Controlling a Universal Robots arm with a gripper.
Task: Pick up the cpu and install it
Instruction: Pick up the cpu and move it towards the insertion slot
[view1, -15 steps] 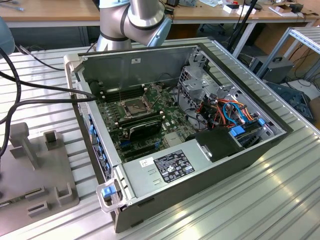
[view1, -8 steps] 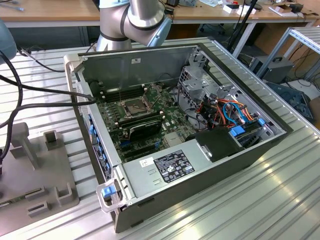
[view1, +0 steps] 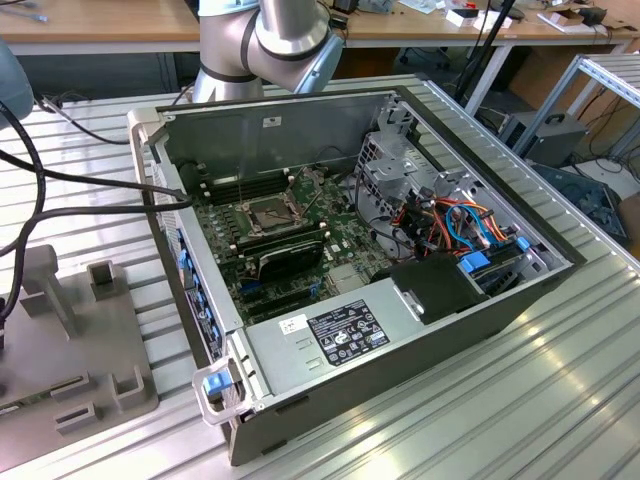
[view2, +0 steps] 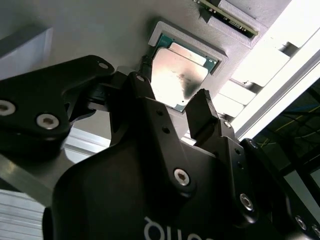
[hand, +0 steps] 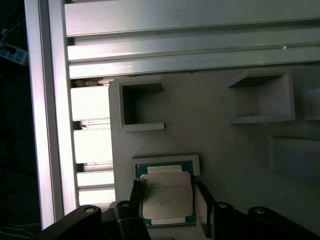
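Observation:
The cpu (hand: 166, 197) is a small square chip with a dull silver top, lying flat in a shallow recess of a grey holder plate (hand: 225, 140). The second wrist view shows the same cpu (view2: 177, 75) in its framed seat. My gripper (hand: 169, 192) is right over it, open, with one black finger on each side of the chip and close to its edges. The fingers (view2: 202, 107) reach down to the holder plate (view2: 100, 30). In the exterior view the open computer case (view1: 300, 110) holds the motherboard with its square socket (view1: 268, 212).
The grey holder plate (view1: 60, 340) lies at the exterior view's left on a ribbed aluminium table (view1: 480, 420). Black cables (view1: 60, 185) run across above it. Raised pockets (hand: 137, 105) stand on the plate near the chip. A grey power-supply box (view1: 330, 335) fills the case's near side.

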